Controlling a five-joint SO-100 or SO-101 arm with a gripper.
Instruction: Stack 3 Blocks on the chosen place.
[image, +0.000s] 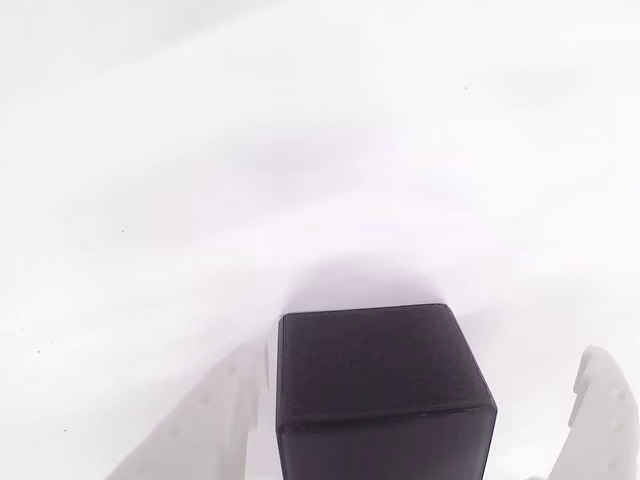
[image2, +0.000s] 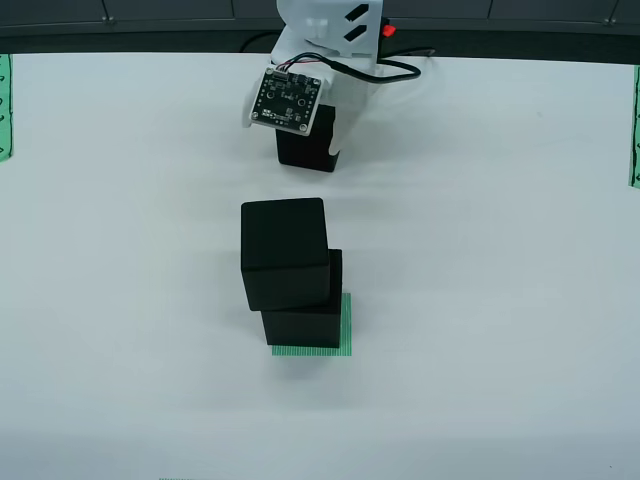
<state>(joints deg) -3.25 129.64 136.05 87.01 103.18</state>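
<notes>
In the view that rides on the gripper, a black block sits between my white fingers. The left finger is close against the block's side. The right finger stands off it with a gap, so my gripper is open around the block. From above, the gripper hangs over this block at the far middle of the table. Nearer the front, two more blocks are stacked on the chosen place, a green striped patch. The upper block sits shifted left of the lower block.
The table is a plain white surface. Narrow green striped bands lie at its left edge and right edge in the view from above. A black cable trails from the arm at the back.
</notes>
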